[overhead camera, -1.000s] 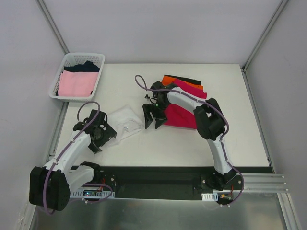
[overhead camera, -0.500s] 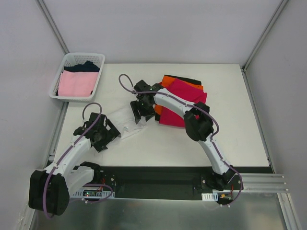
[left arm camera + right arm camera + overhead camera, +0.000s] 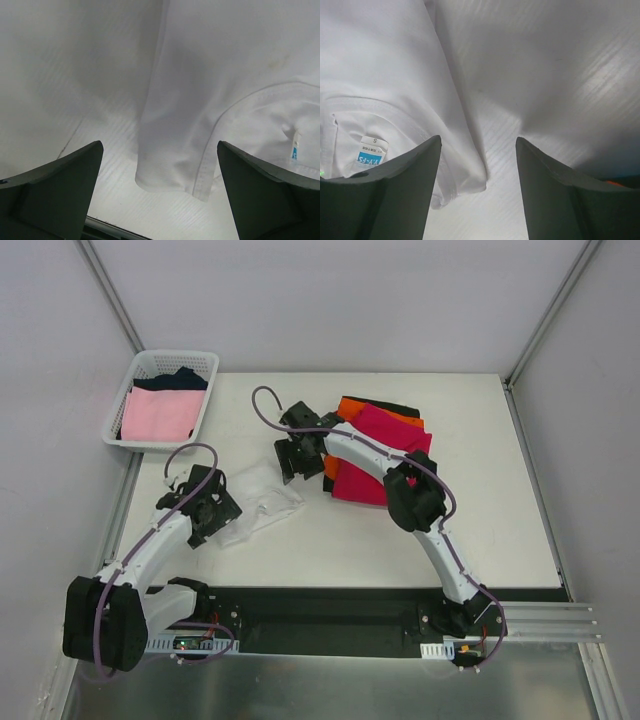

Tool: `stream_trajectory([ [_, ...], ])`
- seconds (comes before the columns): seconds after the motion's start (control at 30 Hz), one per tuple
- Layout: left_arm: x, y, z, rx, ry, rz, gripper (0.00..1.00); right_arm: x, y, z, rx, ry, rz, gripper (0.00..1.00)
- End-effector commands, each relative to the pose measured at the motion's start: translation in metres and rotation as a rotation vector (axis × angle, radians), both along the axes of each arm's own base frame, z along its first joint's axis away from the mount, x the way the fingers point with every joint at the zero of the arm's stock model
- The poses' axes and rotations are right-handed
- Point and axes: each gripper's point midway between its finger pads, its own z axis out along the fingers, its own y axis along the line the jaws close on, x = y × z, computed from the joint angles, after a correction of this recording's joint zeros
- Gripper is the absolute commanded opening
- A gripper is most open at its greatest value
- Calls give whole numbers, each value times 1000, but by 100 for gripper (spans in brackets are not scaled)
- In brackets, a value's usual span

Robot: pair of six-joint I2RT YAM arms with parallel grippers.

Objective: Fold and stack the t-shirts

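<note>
White t-shirt (image 3: 258, 502) lies flat on the table (image 3: 500, 490), left of centre, between the two grippers; neck opening and size label (image 3: 370, 150) face up. Left gripper (image 3: 205, 512) stands at the shirt's near-left edge; jaws spread wide, nothing between them, white cloth directly beneath. Right gripper (image 3: 292, 455) stands at the shirt's far-right edge; jaws parted, holding nothing, over the cloth's folded corner and bare table. Folded stack sits right of centre, partly under the right arm: magenta-red t-shirt (image 3: 395, 435) on top, orange t-shirt (image 3: 358, 407) below it, black t-shirt (image 3: 398, 409) showing at the far edge. White basket (image 3: 175, 354) at the far-left corner holds the pale pink t-shirt (image 3: 158, 412) and the navy t-shirt (image 3: 180, 378).
</note>
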Motion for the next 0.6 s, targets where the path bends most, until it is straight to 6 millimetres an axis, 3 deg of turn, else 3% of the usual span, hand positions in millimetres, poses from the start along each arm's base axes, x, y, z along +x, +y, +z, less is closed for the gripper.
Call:
stream_trajectory([
  [0.0,1,20,-8,105,31,35,99,-11,13,-16,117,118,24,65],
  [0.17,4,19,-12,96,14,35,99,-28,17,-24,194,234,59,64],
  [0.3,18,4,-6,22,-44,18,99,-41,22,-23,254,281,71,64],
  [0.57,41,-23,-15,-128,-143,-2,99,-52,24,-18,307,328,46,65],
])
